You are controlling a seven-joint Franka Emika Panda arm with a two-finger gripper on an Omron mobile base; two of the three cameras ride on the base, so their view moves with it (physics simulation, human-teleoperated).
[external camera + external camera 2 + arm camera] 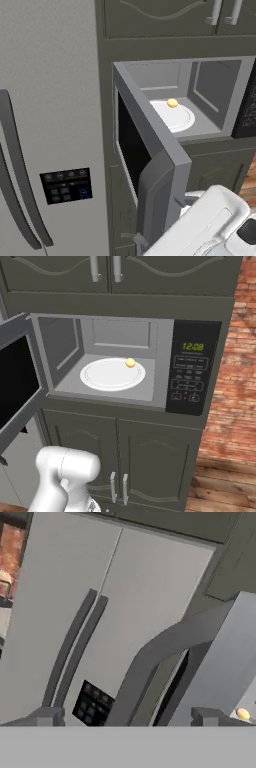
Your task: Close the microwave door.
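The microwave point(120, 336) stands open, with a white turntable plate point(112, 374) in its light grey cavity. Its door point(150, 145) swings out toward me, black glass point(131, 145) facing left, thick grey edge forward. In the hand view the door point(225, 662) rises at the right and its curved grey handle point(150, 657) arches across the middle. My gripper point(127, 718) is open, with one fingertip point(47, 717) left of the handle's foot and the other point(210, 717) right of it. I cannot tell whether it touches the handle. My white arm point(210, 225) sits low beside the door's outer edge.
A small yellow ball point(130, 362) lies on the plate. The black control panel point(192, 376) is right of the cavity. A tall grey fridge point(50, 125) with curved handles and a button panel point(66, 185) stands left of the door. Dark cabinet doors point(120, 456) are below, a brick wall point(235, 381) to the right.
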